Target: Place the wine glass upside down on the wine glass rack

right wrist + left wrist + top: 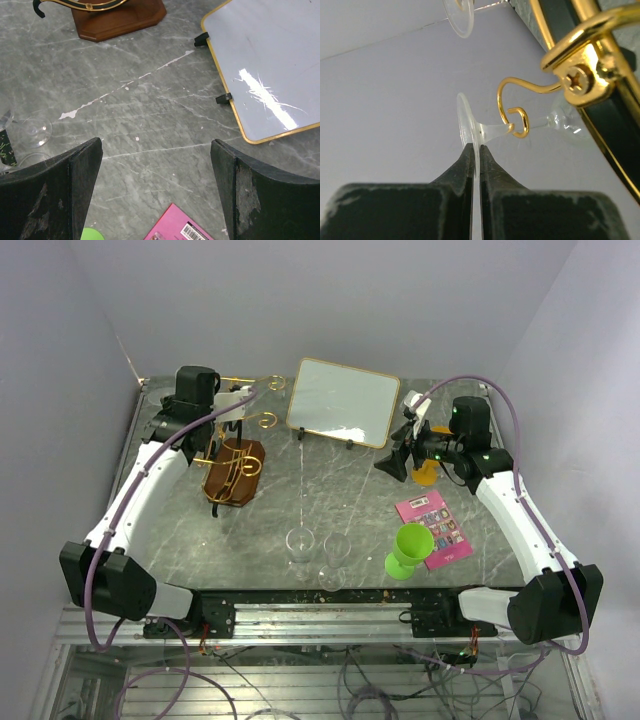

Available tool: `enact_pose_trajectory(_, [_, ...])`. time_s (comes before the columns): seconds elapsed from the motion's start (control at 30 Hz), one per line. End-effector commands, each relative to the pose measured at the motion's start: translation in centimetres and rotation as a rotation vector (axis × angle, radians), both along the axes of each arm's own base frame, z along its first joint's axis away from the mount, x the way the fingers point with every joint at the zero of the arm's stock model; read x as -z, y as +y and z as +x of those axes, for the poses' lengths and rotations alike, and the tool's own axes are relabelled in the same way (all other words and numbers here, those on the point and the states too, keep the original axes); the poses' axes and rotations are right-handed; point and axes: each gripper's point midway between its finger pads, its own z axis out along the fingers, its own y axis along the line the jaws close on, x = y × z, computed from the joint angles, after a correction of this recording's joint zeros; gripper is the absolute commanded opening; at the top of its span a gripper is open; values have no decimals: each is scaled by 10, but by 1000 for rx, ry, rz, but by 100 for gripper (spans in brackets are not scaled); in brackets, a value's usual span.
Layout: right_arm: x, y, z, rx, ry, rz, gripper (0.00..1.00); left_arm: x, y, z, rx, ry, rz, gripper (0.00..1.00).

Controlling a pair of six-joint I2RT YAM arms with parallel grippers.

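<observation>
My left gripper is shut on the thin clear foot of a wine glass. The glass's stem lies in a curled gold arm of the wine glass rack, and its bowl is on the far side of the curl. From above, the left gripper is at the top of the rack, over its dark wooden base. Another clear foot shows at the top edge of the left wrist view. My right gripper hangs open and empty over the marble table.
Two more clear wine glasses stand near the front middle. A green cup and a pink card lie front right. A gold-framed white board stands at the back. An orange object sits under the right gripper.
</observation>
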Motion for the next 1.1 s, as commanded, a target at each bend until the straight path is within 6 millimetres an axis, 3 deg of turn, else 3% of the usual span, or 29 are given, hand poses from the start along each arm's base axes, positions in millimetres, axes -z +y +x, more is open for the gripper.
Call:
enact_pose_trajectory(0.0, [1, 0, 1, 0, -8, 2, 89, -17, -2, -9, -2, -45, -50, 8])
enact_pose_trajectory(0.63, [3, -2, 2, 10, -10, -6, 89, 19, -14, -8, -16, 26, -173, 20])
enact_pose_trajectory(1.07, [2, -2, 2, 9, -14, -8, 89, 23, -16, -12, -14, 49, -187, 30])
